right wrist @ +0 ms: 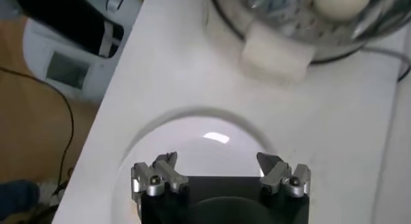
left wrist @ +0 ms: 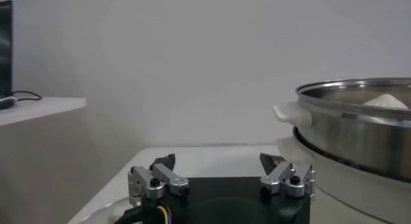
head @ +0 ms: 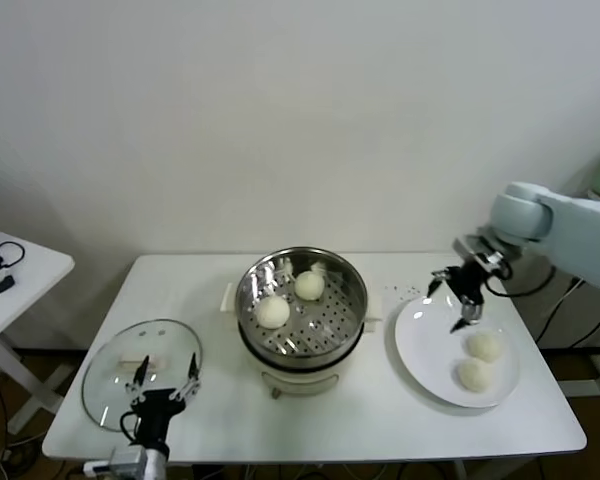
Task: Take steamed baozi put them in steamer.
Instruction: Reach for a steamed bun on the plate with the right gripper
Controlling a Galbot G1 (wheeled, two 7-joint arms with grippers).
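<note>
Two baozi left: on the plate (head: 420,350), nearer bun (head: 485,346) first.
Right gripper (head: 458,300): wide open, empty; lower straddling it.
Left gripper (head: 165,381): parked open.

So there's a white rectangular counter (head: 380,420) with a round clear glass lid (head: 110,375) near one front corner, a flat white round plate (head: 425,345) opposite, and a small white side table (head: 25,275) holding black cables.
</note>
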